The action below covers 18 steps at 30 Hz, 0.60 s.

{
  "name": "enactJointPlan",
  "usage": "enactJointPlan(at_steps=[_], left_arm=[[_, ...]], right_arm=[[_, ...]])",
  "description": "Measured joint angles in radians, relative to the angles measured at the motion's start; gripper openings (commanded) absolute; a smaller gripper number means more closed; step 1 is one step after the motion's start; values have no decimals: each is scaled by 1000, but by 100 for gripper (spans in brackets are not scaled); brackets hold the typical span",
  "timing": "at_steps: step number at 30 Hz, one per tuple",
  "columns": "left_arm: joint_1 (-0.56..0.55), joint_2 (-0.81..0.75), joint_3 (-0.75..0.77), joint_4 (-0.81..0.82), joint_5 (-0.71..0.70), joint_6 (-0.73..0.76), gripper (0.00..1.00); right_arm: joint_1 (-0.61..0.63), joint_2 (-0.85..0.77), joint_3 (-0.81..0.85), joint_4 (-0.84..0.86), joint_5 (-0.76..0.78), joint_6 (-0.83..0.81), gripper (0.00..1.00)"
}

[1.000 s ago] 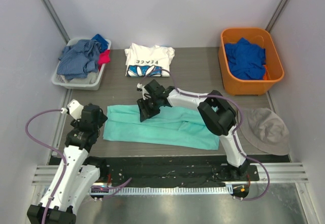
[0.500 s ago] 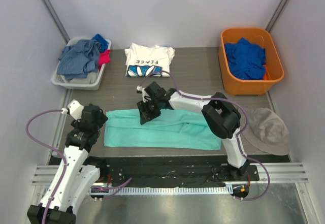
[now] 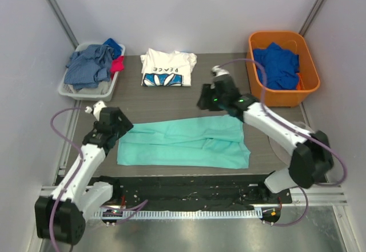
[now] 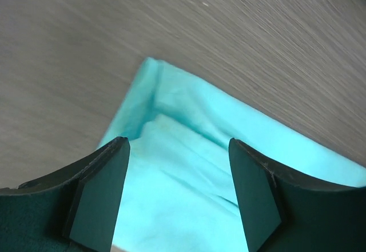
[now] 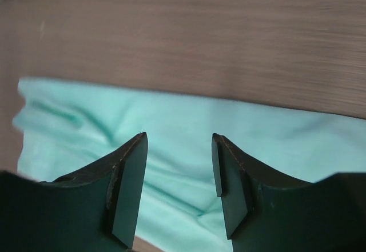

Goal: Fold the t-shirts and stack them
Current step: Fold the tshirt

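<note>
Table of grey wood grain carries the mint-teal t-shirt, soft and creased, folded to a long band near the front. The white t-shirt printed "PEACE" lies folded behind it. Left gripper and right gripper hover over the mint cloth, jaws apart and empty.

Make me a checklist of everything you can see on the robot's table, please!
Surface: grey wood-grain table, flat.
Job's things: mint-teal t-shirt folded into a long strip at the front; white PEACE t-shirt folded at the back.
Clutter: grey bin of denim-like clothes; orange basket holding a royal blue garment; grey hat partly hidden by the right arm.
Grippers: left gripper open over the mint-teal t-shirt's left corner; right gripper open over it near its far edge; both hold nothing.
Cables: purple cable loops off each arm.
Surroundings: plain grey walls; metal rail in front.
</note>
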Motion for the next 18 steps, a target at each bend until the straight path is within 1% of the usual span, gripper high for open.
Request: enactJointPlan(at_steps=[3, 5, 9, 12, 18], left_arm=[[-8, 167, 51, 84, 109, 32, 75], [-34, 327, 140, 127, 164, 66, 75], [-159, 638, 389, 205, 235, 158, 75], [-258, 826, 567, 247, 283, 232, 75], [-385, 1091, 807, 274, 396, 359, 76]], right_arm=[[-174, -177, -101, -13, 64, 34, 57], [-226, -259, -129, -42, 106, 37, 57], [-210, -363, -156, -91, 125, 33, 57], [-206, -415, -188, -117, 124, 34, 58], [-213, -490, -248, -162, 113, 34, 59]])
